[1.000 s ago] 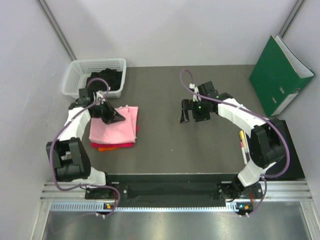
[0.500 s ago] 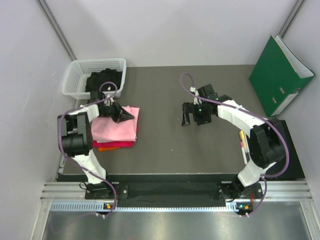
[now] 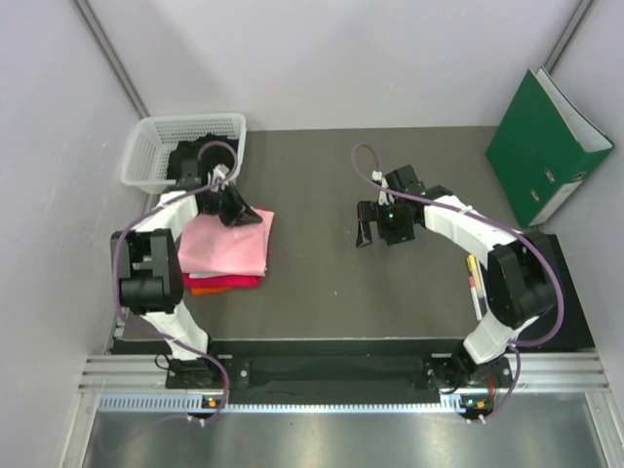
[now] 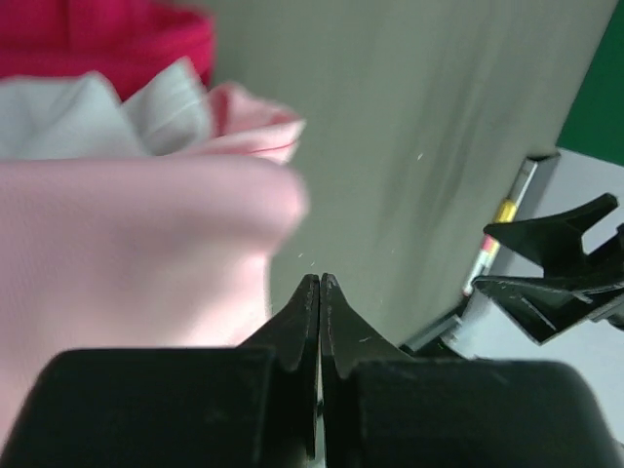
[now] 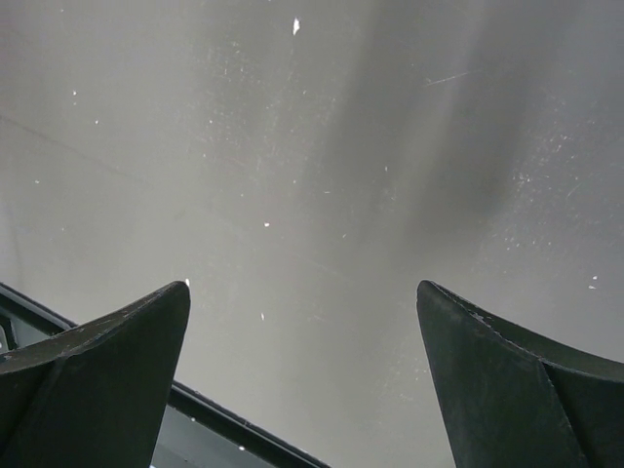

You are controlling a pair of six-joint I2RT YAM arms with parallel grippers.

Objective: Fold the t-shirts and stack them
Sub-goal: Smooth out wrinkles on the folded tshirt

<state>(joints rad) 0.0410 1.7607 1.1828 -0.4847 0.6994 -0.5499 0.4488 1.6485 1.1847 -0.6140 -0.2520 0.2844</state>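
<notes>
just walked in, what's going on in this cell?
T-shirt folding. The left gripper, shut with nothing in it, is at the far right corner of the pink t-shirt. That shirt tops a folded stack, with a magenta-red shirt and an orange shirt under it. The right gripper hangs open over the bare table, holding nothing. A black shirt lies in the white basket, not yet folded.

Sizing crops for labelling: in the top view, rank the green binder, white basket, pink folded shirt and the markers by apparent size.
1. Green binder, though standing taller may inflate it.
2. White basket.
3. Pink folded shirt.
4. Markers.
</notes>
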